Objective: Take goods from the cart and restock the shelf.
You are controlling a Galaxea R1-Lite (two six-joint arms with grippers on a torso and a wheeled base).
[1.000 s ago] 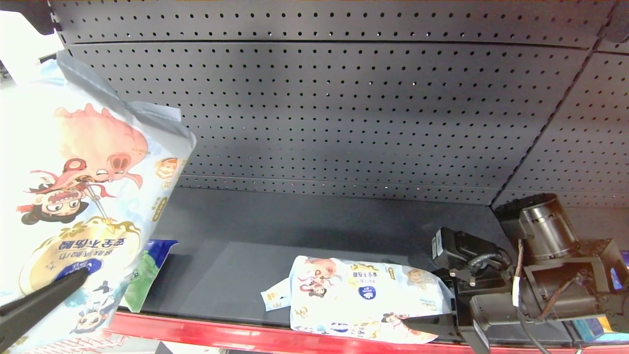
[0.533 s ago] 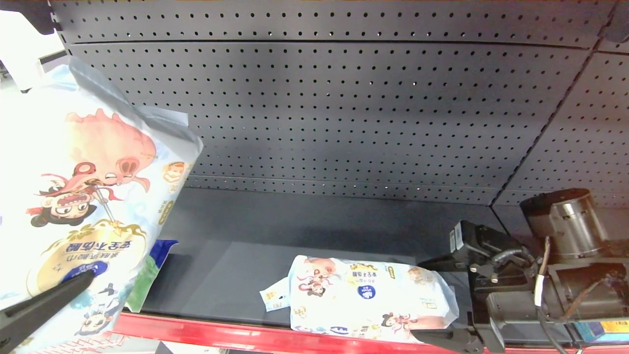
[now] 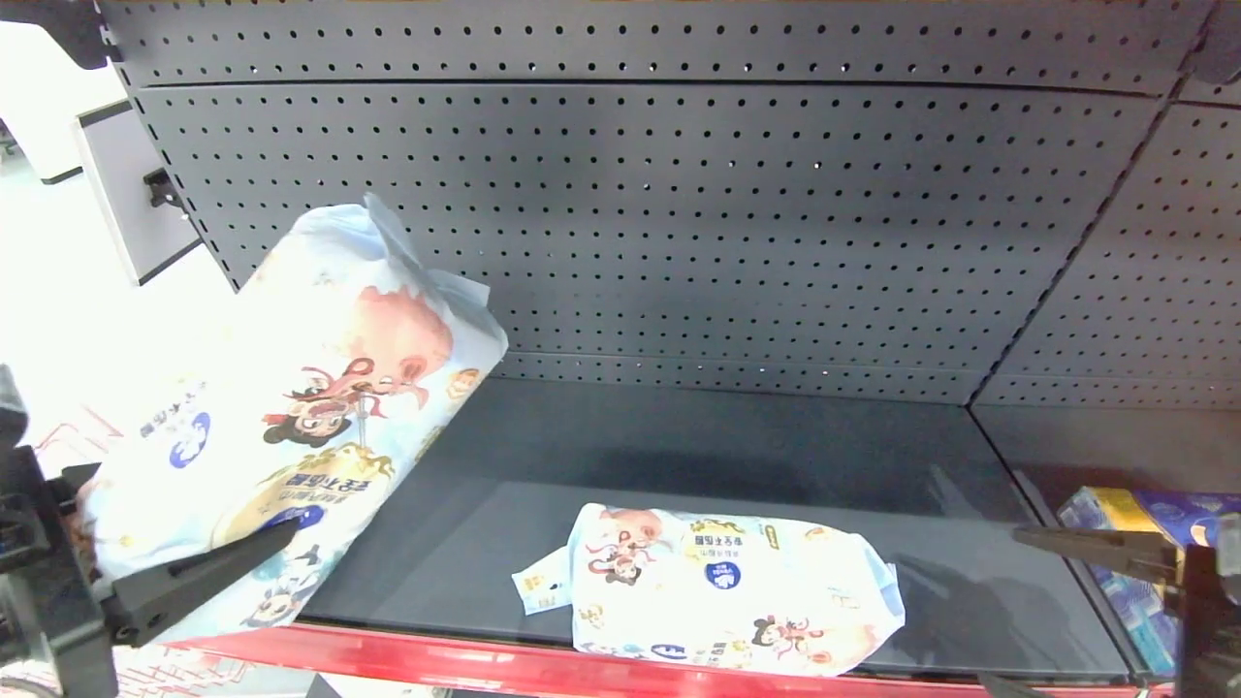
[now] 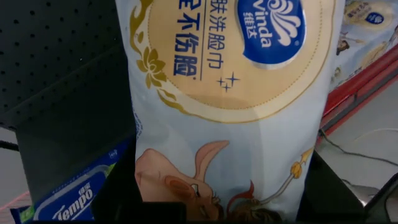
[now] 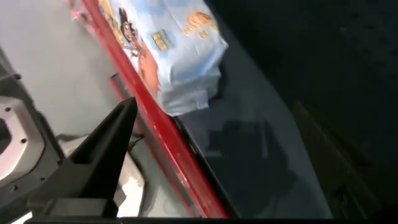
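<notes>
The wipes pack (image 3: 291,427) I'm carrying hangs tilted over the left end of the shelf (image 3: 679,456). Its crimped top leans toward the pegboard back (image 3: 679,242) and its lower end sits out over the red front lip (image 3: 436,664). A second, matching pack (image 3: 727,586) lies flat near the front edge at mid-shelf, well apart from mine. My worry is the overhang: if I let go here, I judge the soft bag could pivot on the lip and drop to the floor. The raised corner could also snag the pegboard and twist the pack in the grip. From the left wrist, a blue and green tissue pack (image 4: 68,196) lies just below the bag (image 4: 230,93), so a low placement could land on it. The left gripper (image 3: 254,528) is clamped across the pack's lower half, one finger crossing its face, with the arm low at the left. The right gripper (image 3: 1003,609) hovers at the shelf's right end near blue and yellow packs (image 3: 1144,514), its fingers spread wide and holding nothing.
</notes>
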